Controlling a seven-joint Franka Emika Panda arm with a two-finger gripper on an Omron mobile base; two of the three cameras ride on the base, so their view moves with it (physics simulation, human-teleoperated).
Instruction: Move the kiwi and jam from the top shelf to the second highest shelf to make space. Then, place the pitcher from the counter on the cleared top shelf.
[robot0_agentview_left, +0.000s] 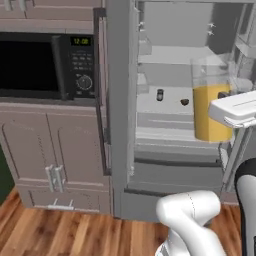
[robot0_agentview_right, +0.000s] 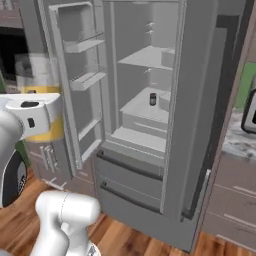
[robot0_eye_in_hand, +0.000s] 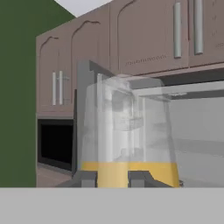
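Pitcher (robot0_eye_in_hand: 129, 135): nearest item, held up in front of the open fridge (robot0_agentview_left: 175, 150); clear upper wall, yellow liquid in the lower part; upright.
Gripper (robot0_eye_in_hand: 113, 178): fingers (robot0_eye_in_hand: 85, 178) clamped on the pitcher's handle, one either side of it.
Jam (robot0_agentview_left: 160, 94): dark jar on the second shelf (robot0_agentview_left: 170, 102), left of centre, far back.
Kiwi (robot0_agentview_left: 184, 102): small brown fruit on the same shelf, right of the jam, apart from it.
Top shelf (robot0_agentview_left: 170, 55): pale panel above them, nothing visible on it; judged ready to take the pitcher.
Door (robot0_agentview_right: 75, 85): swung open on the left, bins projecting, near the pitcher in the right base view.
Microwave (robot0_agentview_left: 47, 65): left of the fridge, well apart from the work.
Stage: judged the last step, pitcher yet to be raised and carried in.
Risk 1: pitcher is tall; its rim may strike the fridge ceiling or the shelf's front edge if it goes in too low or too high.
Risk 2: grip is on the handle, so a knock or a quick swing may tip it in the fingers and spill.
Risk 3: a sweep from the left may clip the door bins.
Risk 4: release near the shelf lip may let it topple onto the jam and kiwi.
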